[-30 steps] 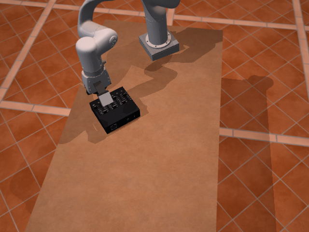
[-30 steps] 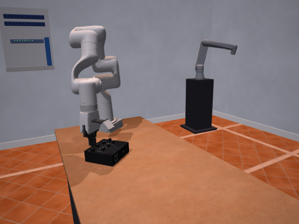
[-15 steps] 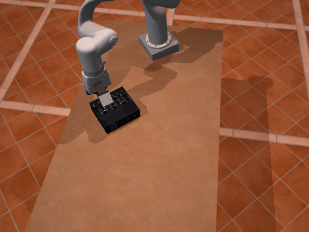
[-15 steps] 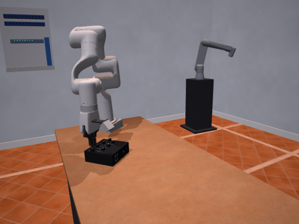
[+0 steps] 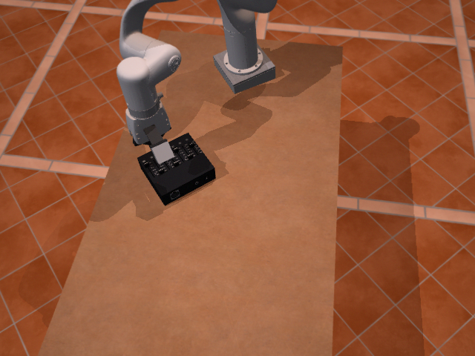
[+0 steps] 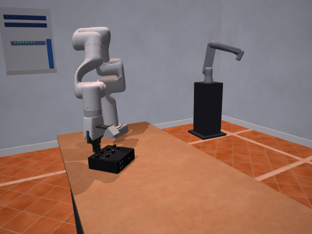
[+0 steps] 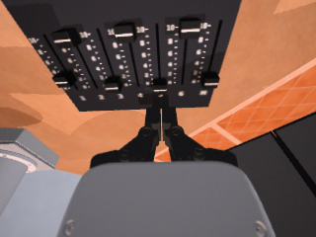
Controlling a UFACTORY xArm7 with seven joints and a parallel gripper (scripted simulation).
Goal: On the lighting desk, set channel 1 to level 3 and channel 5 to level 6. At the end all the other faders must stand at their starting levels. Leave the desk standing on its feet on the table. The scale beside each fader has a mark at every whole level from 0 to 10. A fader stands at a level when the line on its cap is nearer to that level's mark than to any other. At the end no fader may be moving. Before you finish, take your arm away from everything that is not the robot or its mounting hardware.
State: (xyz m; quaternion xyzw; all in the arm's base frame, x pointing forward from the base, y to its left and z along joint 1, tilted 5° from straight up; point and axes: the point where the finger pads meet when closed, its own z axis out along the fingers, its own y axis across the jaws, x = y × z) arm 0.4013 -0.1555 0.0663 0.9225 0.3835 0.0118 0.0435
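Observation:
The black lighting desk [image 5: 176, 168] stands flat on the table near its left edge; it also shows in the exterior view [image 6: 110, 158]. In the wrist view the desk [image 7: 143, 54] shows several faders with white-lined caps. Some caps sit high near the 10 marks and some sit low. My gripper [image 7: 161, 105] is shut and empty. Its fingertips point down at the low end of the fifth track, right against the near side of a low fader cap [image 7: 159, 85]. I cannot tell whether they touch it. In the exterior view the gripper [image 6: 96, 148] stands upright over the desk's left end.
The arm's base [image 5: 243, 70] is bolted at the table's far end. A second grey arm on a black pedestal [image 6: 208, 108] stands on the floor, away from the table. A wall panel [image 6: 27, 41] hangs at the back left.

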